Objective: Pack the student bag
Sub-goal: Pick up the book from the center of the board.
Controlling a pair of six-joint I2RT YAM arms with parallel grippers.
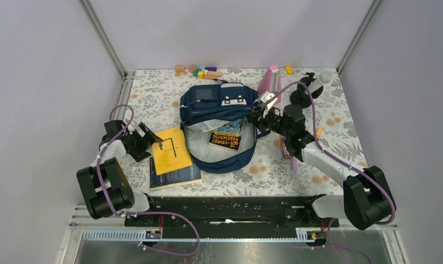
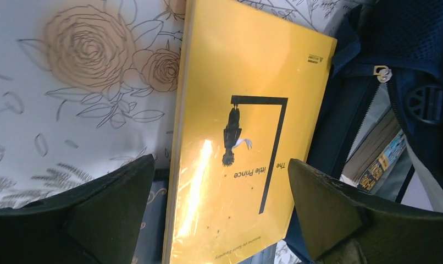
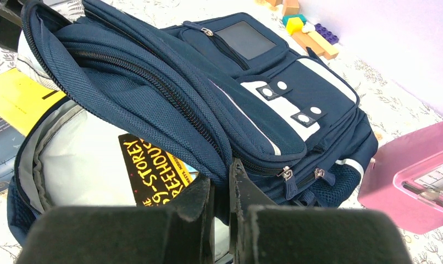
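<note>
The student bag (image 1: 219, 102), navy with white stripes, lies in the middle of the table with its main compartment unzipped and its grey lining showing. A black storybook (image 1: 226, 140) lies inside it. My right gripper (image 1: 260, 115) is shut on the edge of the bag's raised flap (image 3: 170, 99), and navy fabric sits between its fingers (image 3: 200, 198). My left gripper (image 2: 220, 161) hangs open just above a yellow book (image 2: 236, 110), one finger over its cover and the other just past its edge, touching nothing. The yellow book (image 1: 171, 149) rests on a dark blue book (image 1: 175, 176), left of the bag.
A pink box (image 1: 270, 81) stands at the bag's right shoulder, close to my right wrist. Coloured toy blocks (image 1: 200, 71) lie along the back edge. A black stand with a white ball (image 1: 310, 88) is at the back right. Walls close in the table.
</note>
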